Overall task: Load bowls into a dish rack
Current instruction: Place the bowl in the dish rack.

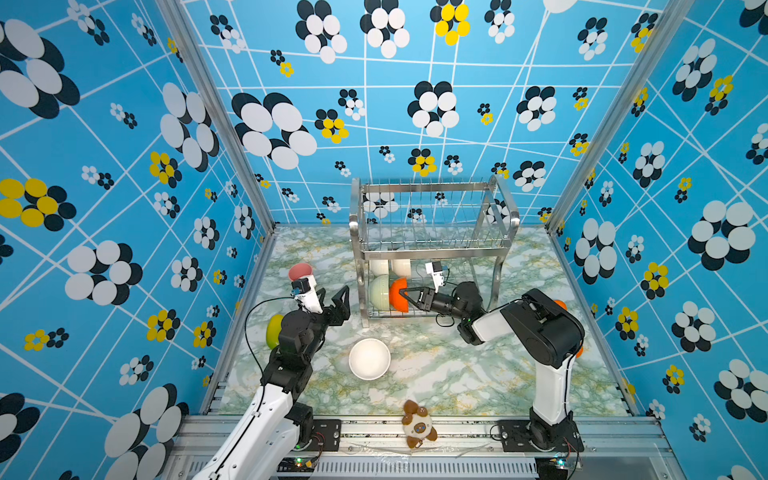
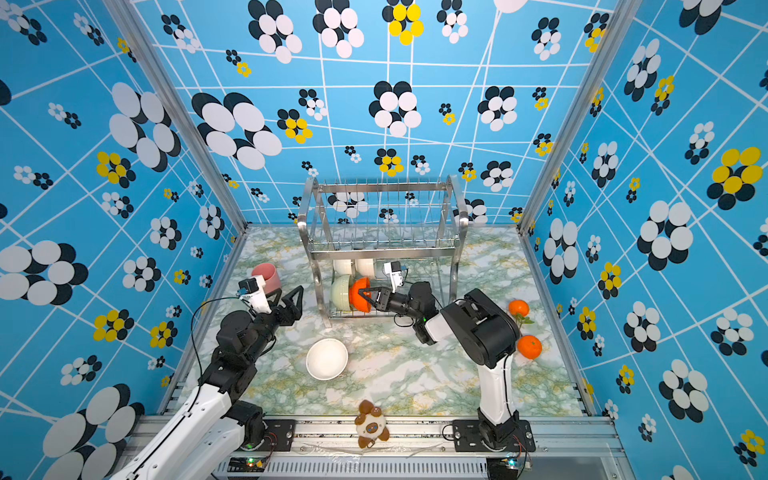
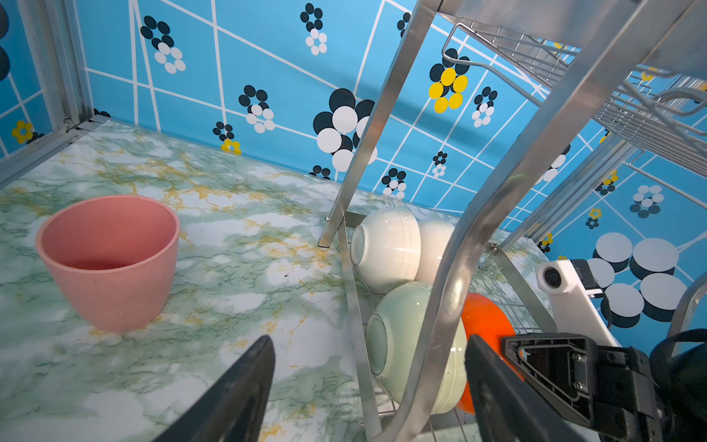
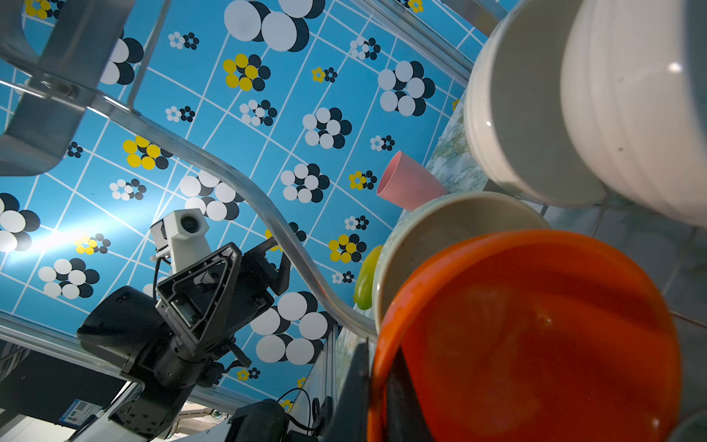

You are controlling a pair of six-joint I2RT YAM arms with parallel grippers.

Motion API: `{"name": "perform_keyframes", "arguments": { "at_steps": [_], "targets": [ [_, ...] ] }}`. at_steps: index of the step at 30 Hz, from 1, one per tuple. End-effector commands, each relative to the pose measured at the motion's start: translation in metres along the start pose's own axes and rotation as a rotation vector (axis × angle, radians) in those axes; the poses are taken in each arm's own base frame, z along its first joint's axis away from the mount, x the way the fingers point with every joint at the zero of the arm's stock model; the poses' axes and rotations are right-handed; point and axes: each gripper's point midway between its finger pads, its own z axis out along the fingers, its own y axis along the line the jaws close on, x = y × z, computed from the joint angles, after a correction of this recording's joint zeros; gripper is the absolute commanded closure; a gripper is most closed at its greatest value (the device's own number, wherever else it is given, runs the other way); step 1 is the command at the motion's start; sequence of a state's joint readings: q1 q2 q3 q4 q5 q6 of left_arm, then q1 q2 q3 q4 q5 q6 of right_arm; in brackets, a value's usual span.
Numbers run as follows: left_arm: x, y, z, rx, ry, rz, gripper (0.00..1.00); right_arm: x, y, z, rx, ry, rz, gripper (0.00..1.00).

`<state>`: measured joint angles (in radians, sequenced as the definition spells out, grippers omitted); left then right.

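Sharing dish rack (image 1: pixel 432 253): orange bowl (image 1: pixel 400 306), three bowls (image 1: pixel 379 291).

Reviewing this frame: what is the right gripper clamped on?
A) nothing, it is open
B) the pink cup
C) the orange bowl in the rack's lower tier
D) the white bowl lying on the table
C: the right gripper has its fingers shut on the rim of the orange bowl, which stands on edge beside the sage green bowl in the lower tier of the dish rack.
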<state>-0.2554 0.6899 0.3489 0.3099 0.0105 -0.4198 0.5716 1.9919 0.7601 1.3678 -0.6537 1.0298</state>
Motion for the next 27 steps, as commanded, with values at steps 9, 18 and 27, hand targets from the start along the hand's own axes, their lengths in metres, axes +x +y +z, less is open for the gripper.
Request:
{"name": "perform_keyframes", "arguments": {
  "at_steps": [9, 18, 27],
  "targets": [
    [-0.0116, -0.0052, -0.0013, 0.017, -0.021, -0.012, 0.2, -0.0081, -0.0062, -0.0114, 0.005, -0.026, -0.013, 0.87],
    [-0.0114, -0.0045, -0.0025, 0.015, -0.022, -0.013, 0.2, -0.0092, -0.0064, -0.0116, -0.002, -0.018, -0.001, 0.83],
    [-0.0119, -0.0045, -0.003, 0.015, -0.024, -0.012, 0.2, -0.0118, 0.0004, -0.0128, -0.012, -0.022, -0.004, 0.69]
  ]
}}
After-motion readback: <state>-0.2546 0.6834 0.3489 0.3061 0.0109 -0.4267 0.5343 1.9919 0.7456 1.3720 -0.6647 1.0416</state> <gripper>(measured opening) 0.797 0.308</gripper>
